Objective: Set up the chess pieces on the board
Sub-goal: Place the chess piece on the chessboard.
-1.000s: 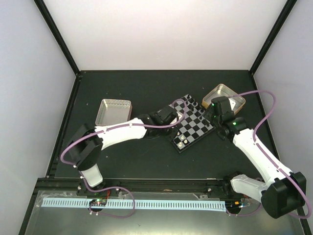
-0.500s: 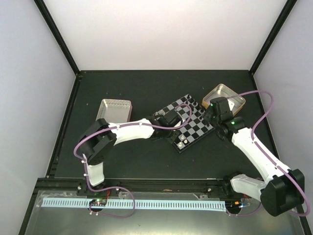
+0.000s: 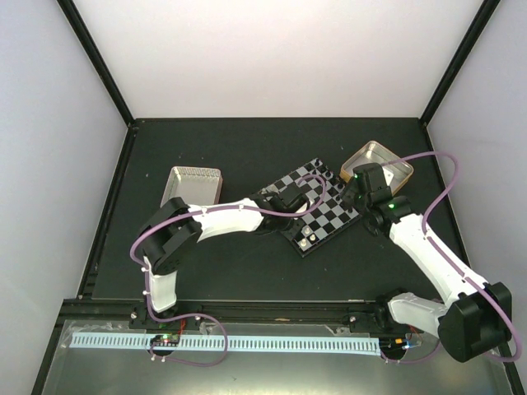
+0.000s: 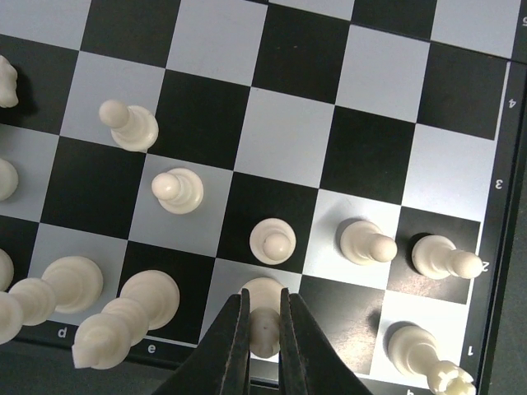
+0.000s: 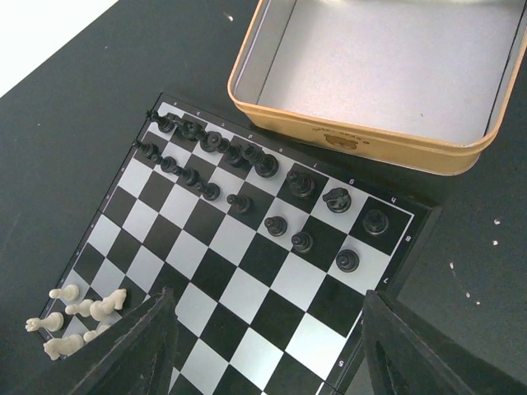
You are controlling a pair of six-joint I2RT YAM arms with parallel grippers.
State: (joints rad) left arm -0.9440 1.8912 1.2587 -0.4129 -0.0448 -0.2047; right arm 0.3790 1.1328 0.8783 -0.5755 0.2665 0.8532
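In the left wrist view my left gripper [image 4: 263, 295] is shut on a cream-white chess piece [image 4: 263, 327] that stands on a light square in the board's [image 4: 280, 140] edge row. Several other white pieces [image 4: 177, 191] stand around it in the two nearest rows. In the top view the left gripper [image 3: 290, 200] is over the board's [image 3: 329, 216] left side. My right gripper [image 5: 268, 329] is open and empty above the board [image 5: 247, 288]. Black pieces [image 5: 247, 156] stand in two rows on its far side, and white pieces [image 5: 78, 317] at its lower left corner.
An empty gold-rimmed tin [image 5: 387, 66] lies just beyond the board's black side, also in the top view [image 3: 379, 160]. A silver tin [image 3: 193, 185] lies left of the board. The table is a dark mat with black frame posts at its corners.
The left arm's elbow has swung to the right while its gripper stayed at the board's left side. The right gripper has shifted slightly to the left.
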